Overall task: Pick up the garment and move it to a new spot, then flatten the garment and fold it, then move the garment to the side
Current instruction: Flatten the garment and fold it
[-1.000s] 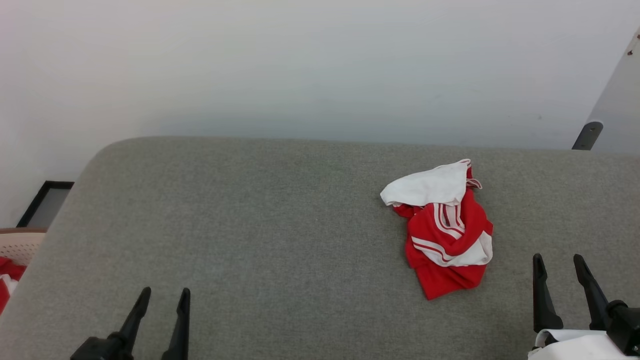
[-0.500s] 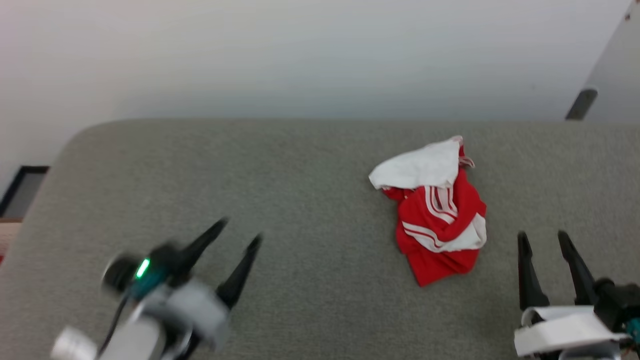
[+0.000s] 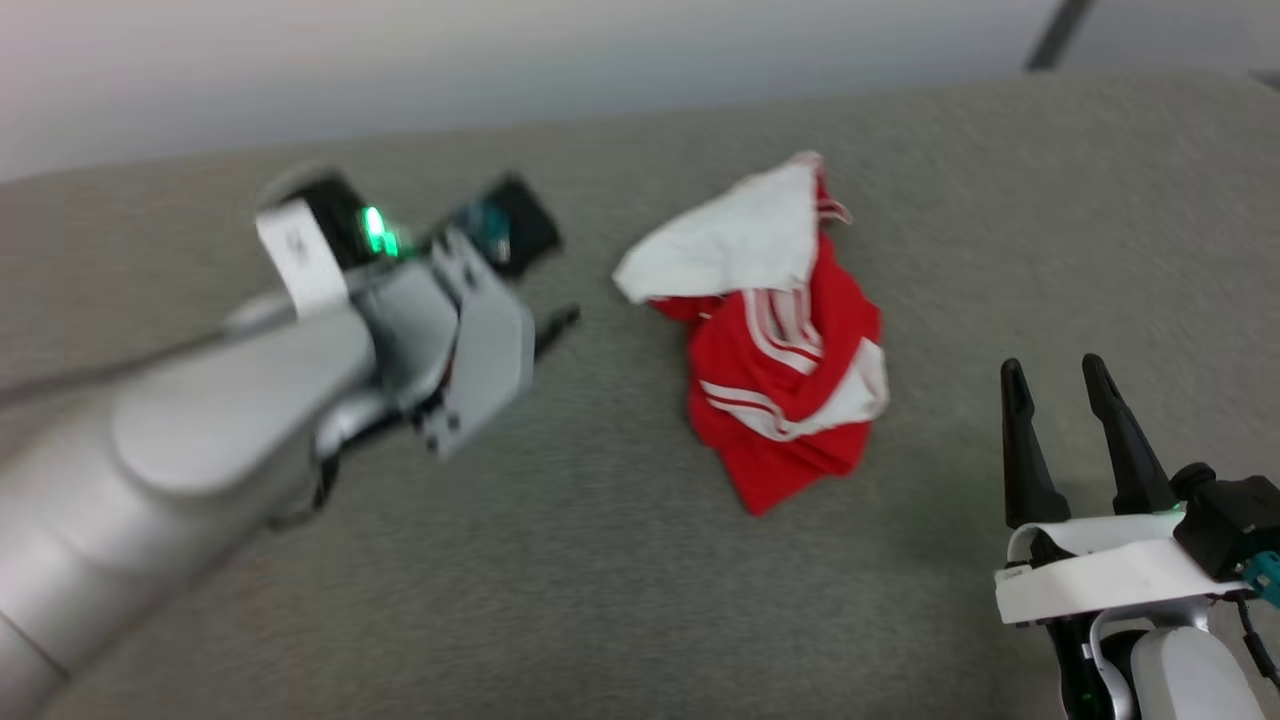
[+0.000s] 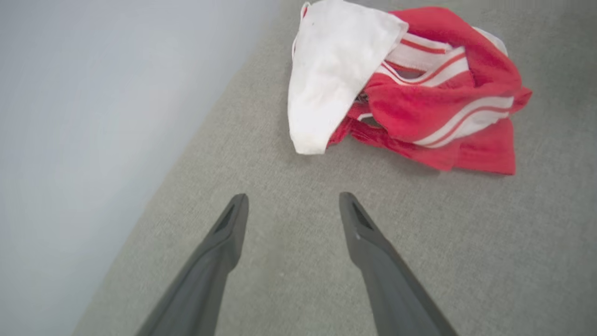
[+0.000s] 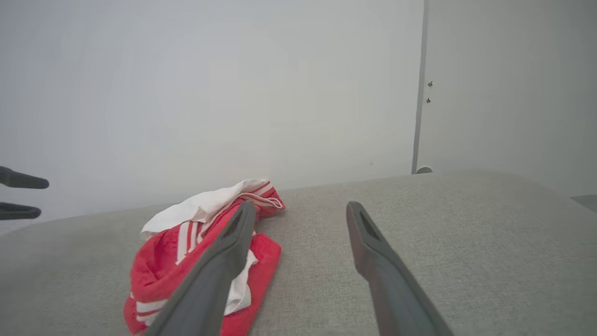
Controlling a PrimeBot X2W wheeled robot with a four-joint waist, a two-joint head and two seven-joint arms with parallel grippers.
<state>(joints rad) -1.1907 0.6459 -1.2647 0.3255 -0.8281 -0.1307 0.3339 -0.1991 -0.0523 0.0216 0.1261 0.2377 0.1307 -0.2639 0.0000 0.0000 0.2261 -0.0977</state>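
The garment (image 3: pixel 780 340) lies crumpled on the grey fabric surface (image 3: pixel 600 600), red with a white panel on top and striped bands. My left arm reaches in from the lower left. Its wrist hides most of the left gripper, with one dark fingertip (image 3: pixel 562 322) showing just left of the garment. In the left wrist view the left gripper (image 4: pixel 294 199) is open and empty, a short way from the garment (image 4: pixel 419 93). My right gripper (image 3: pixel 1052 366) stands open to the garment's right, apart from it. In the right wrist view the right gripper (image 5: pixel 302 207) is open, with the garment (image 5: pixel 158 261) partly behind its left finger.
A pale wall rises behind the surface's far edge. A vertical door or panel edge (image 5: pixel 419 93) shows at the back right. My left gripper (image 5: pixel 23 196) shows open at the left edge of the right wrist view.
The camera has tilted down, shifting the whole picture. My left arm has swung up from the lower left toward the garment's left side. The garment lies as before.
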